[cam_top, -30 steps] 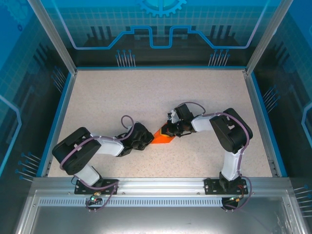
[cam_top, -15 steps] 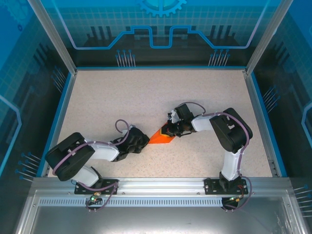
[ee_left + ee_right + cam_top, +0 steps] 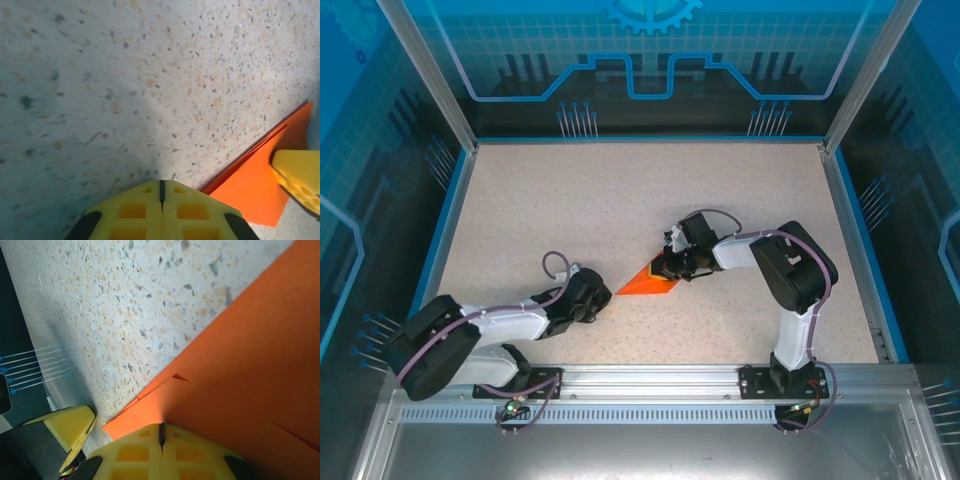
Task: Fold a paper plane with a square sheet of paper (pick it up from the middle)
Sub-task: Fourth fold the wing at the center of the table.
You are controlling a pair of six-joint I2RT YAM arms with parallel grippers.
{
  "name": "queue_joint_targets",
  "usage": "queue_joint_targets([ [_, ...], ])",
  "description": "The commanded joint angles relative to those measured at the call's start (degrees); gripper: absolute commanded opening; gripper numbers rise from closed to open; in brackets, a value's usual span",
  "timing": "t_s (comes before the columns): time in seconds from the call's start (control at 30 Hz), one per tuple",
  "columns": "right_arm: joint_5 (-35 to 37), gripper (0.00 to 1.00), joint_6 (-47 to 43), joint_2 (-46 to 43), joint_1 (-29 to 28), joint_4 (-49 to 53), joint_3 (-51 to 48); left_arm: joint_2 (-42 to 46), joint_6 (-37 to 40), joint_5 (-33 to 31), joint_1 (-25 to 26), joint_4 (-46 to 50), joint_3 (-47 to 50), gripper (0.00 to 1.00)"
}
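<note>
So, your thin bright orange paper sheet (image 3: 642, 284), folded into a flat pointed wedge, lies about mid-table on the speckled beige tabletop (image 3: 620, 200), a bit toward the near edge. Your right gripper (image 3: 667, 268) has its yellow fingers (image 3: 132, 452) pressed together, tips down on the wedge's far right end (layered edges show right under them in the wrist view). Your left gripper (image 3: 607, 296) is closed too, holding nothing, over bare tabletop just beside the wedge's left point.

Speckled beige tabletop (image 3: 620, 190), blue-edged, sits inside blue patterned walls (image 3: 650, 60), perhaps glass; a metal rail (image 3: 650, 385) lines its near edge.
</note>
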State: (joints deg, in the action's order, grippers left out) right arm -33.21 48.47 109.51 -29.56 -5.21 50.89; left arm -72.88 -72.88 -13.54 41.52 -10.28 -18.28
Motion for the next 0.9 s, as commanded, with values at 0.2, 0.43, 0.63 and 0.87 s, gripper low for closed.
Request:
queue_joint_targets([
  [0.2, 11.44, 0.00, -0.43, 4.92, 2.25, 9.24, -2.63, 0.10, 10.15, 7.44, -0.18, -2.63, -7.69, 0.00],
  [0.43, 11.30, 0.00, -0.94, 4.66, 2.23, 10.22, -1.93, -9.62, 9.38, 10.72, -0.21, -10.85, -9.57, 0.00],
  [0.63, 10.91, 0.00, -0.85, 4.57, 2.23, 9.96, -1.87, -12.03, 9.28, 8.37, -0.20, -9.11, -8.82, 0.00],
  [0.87, 9.56, 0.00, -0.88, 3.82, 2.23, 9.19, -1.29, -15.51, 9.00, 7.62, 0.10, -7.45, -7.87, 0.00],
])
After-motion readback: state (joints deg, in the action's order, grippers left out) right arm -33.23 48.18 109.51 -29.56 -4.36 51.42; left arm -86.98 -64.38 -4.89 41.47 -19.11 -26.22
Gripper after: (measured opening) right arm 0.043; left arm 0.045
